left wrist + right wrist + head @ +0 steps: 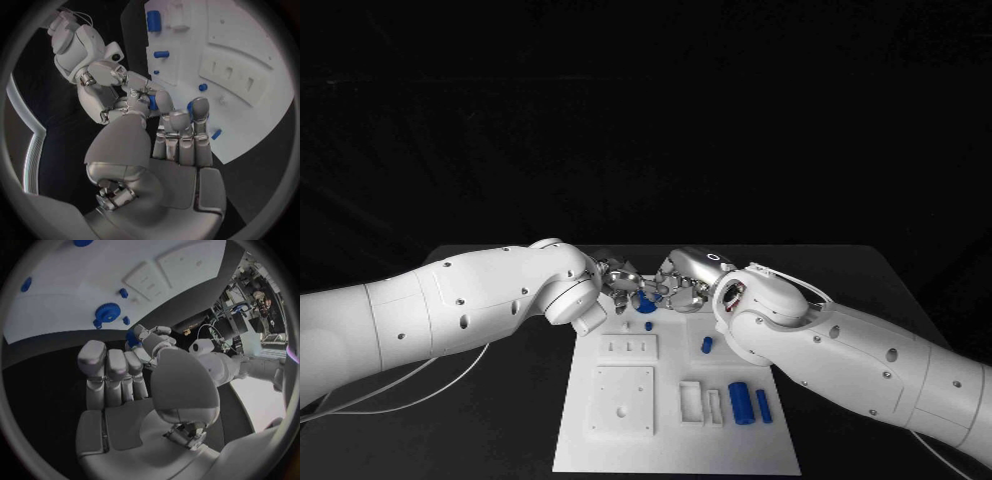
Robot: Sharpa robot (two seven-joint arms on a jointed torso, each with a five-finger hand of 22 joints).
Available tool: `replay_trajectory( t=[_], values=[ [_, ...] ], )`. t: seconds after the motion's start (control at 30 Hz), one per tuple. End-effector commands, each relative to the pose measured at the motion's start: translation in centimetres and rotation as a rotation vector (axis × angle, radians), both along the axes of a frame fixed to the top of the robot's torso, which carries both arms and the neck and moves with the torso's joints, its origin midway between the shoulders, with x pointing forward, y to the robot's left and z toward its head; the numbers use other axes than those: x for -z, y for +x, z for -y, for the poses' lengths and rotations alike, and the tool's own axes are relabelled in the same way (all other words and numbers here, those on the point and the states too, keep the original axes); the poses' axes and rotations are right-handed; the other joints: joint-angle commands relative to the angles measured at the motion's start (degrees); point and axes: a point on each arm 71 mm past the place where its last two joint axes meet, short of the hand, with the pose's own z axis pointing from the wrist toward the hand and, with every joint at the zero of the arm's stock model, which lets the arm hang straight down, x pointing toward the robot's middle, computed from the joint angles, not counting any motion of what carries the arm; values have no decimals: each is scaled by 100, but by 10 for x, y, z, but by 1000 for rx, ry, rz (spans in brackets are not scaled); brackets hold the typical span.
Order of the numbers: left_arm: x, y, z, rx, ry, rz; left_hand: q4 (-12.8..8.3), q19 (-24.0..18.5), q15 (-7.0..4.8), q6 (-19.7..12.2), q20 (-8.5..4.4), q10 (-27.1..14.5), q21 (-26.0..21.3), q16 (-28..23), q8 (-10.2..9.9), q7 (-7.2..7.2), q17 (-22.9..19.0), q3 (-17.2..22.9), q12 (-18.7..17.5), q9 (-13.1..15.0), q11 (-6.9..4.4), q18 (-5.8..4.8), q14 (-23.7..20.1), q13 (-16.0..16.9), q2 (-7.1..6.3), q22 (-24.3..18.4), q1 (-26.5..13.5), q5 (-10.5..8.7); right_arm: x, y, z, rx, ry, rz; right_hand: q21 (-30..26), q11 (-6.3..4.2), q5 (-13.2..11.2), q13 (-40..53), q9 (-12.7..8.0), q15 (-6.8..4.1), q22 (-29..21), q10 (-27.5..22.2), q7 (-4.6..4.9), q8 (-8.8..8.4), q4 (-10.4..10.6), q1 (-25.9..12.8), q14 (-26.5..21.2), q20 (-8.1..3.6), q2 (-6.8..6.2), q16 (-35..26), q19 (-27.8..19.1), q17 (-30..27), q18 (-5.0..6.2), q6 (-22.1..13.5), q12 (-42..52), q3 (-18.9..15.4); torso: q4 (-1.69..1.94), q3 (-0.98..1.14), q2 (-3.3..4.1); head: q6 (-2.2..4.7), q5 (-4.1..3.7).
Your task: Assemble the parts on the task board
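Fingertips of both hands meet over the far edge of the task board (675, 440), a small blue part (643, 297) between them. Left hand (619, 281) comes in from one side and right hand (678, 288) from the other, both equally near the piece. In the left wrist view the right hand's (109, 87) fingers are pinched on the blue part (152, 102), while the left hand's own fingers (200, 112) lie curled together just beside it with blue showing at their tips; whether they also grip it I cannot tell. Right wrist view shows the left hand's (153, 337) fingertips touching the same part (132, 337), right hand's fingers (106, 367) curled close.

Long axis of the held piece: hidden by fingers, not readable.

Outward from the hands, on the board: a small blue peg (651, 325) just beyond the fingers, a short blue cylinder (707, 345) nearer mid-board, two longer blue cylinders (740, 402) standing close together toward the near corner. Blue gear (110, 315) lies near the board edge.

Judgement: coming move is a hand-to-hand transfer or regrasp.

Writing, labels: none legible.
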Motion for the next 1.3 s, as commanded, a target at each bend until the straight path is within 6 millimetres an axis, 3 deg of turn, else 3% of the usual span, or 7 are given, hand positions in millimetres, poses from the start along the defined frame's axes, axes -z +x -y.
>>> replay_trajectory(
  t=[0.03, 0.37, 0.73, 1.0, 1.1, 1.23, 1.3],
  values=[
    [-2, -2, 8, 39, -1, -2, 117, 2, -4, 29, -29, 232, -30, 34, 6, -2, 10, 62, 24, -5, -42, -72, -29, -7, -82, 8, -59, -66, 0, -4, -7, -30, -21, 9, 26, -19, 18, 9, 6, -19, 623, 17, -10, 40, -19, -6, 21, -11, 43, 21, 29, 4, -68, 40, 5, -4, -4, -2, 0, 2, -2],
    [-1, -2, 7, 37, 9, -6, 327, 7, -1, 20, -27, 231, -38, 37, 3, 11, 20, 161, 36, -19, -39, -69, -23, -16, -212, 20, -70, -108, 0, -4, -7, -19, -32, 14, 29, -20, 65, 5, 6, -20, 624, 16, -9, 39, -30, -9, 22, -12, 32, 21, 30, 8, -68, 41, -3, 10, 0, -1, 1, 2, -6],
    [-1, -2, 8, 44, 16, -10, 383, 11, 6, 52, -20, 234, -58, 38, 11, 25, 29, 183, 42, -400, -33, -65, -18, -26, -230, 36, -39, -110, 1, -4, -7, -14, -34, 14, 46, -23, 77, 6, 6, -19, 627, 17, -10, 41, -30, -15, 26, -12, 31, 30, 35, 16, -69, 45, -2, 18, 2, -2, 2, 0, 2],
    [-1, -2, 8, 37, 13, -4, -68, 16, -1, 16, -26, 231, -66, 20, 7, 16, 13, 21, 33, -494, -32, -68, -23, -28, 175, 50, 82, 50, 1, -4, -8, -14, -37, 10, 49, -23, 78, 6, 6, -19, 628, 18, -11, 40, -29, -18, 26, -12, 28, 31, 36, 19, -68, 44, -2, 18, 4, 0, 2, -5, 3],
    [-1, -2, 8, 33, 6, -5, -223, 17, -4, 8, -29, 229, -68, 23, 7, 6, 16, 50, 27, -519, -42, -71, -19, -29, 309, 52, 177, 256, 2, -4, -8, -14, -39, 8, 52, -24, 79, 7, 6, -20, 628, 18, -12, 40, -28, -22, 26, -12, 24, 32, 37, 22, -68, 44, -2, 18, 2, 1, 0, -12, 3],
    [-1, -2, 7, 30, -6, -7, -591, 14, -13, -28, -38, 229, -70, 25, 11, -7, 24, 250, 15, -541, -45, -79, -20, -31, 509, 59, 423, 826, 3, -4, -8, -13, -43, 4, 52, -24, 79, 7, 6, -20, 628, 18, -12, 40, -28, -22, 26, -12, 24, 32, 37, 22, -68, 44, -2, 18, -3, 0, 2, -19, -1],
    [-1, -2, 7, 28, -11, -7, -768, 11, -14, -47, -40, 232, -67, 31, 17, -1, 32, 429, 10, -499, -41, -82, -18, -34, 552, 66, 435, 787, 4, -3, -8, -13, -44, 3, 52, -24, 79, 7, 6, -20, 628, 18, -12, 40, -28, -22, 26, -12, 24, 32, 37, 22, -68, 44, -2, 18, -3, 0, 2, -19, -1]
  ],
)
